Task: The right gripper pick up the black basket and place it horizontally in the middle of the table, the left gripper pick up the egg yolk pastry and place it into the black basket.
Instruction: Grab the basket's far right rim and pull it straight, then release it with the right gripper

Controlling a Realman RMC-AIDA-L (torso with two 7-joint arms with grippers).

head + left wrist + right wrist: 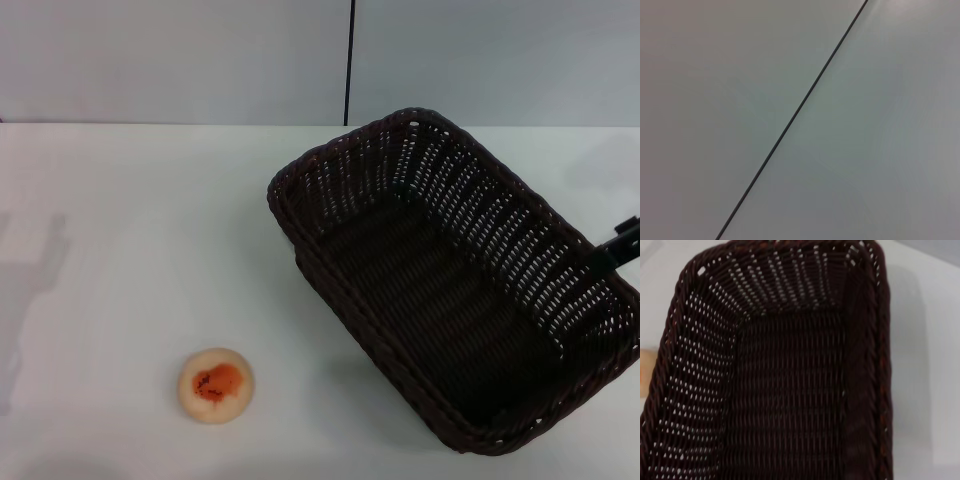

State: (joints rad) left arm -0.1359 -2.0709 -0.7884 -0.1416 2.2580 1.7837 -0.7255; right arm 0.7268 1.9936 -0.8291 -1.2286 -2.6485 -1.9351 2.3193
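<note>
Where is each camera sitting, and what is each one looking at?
Head view: sits on the robot's head, looking down at the table, the black basket and the egg yolk pastry; only a dark edge of the right gripper shows, at the basket's rim.
Left wrist view: on the left arm, facing a plain grey wall with a dark seam; no robot parts show.
Right wrist view: on the right arm, looking into the basket; no fingers show.
Head and right wrist views share the basket.

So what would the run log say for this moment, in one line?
black basket: diagonal, empty, right of centre | right gripper: at its right rim | egg yolk pastry: on table, yolk up
</note>
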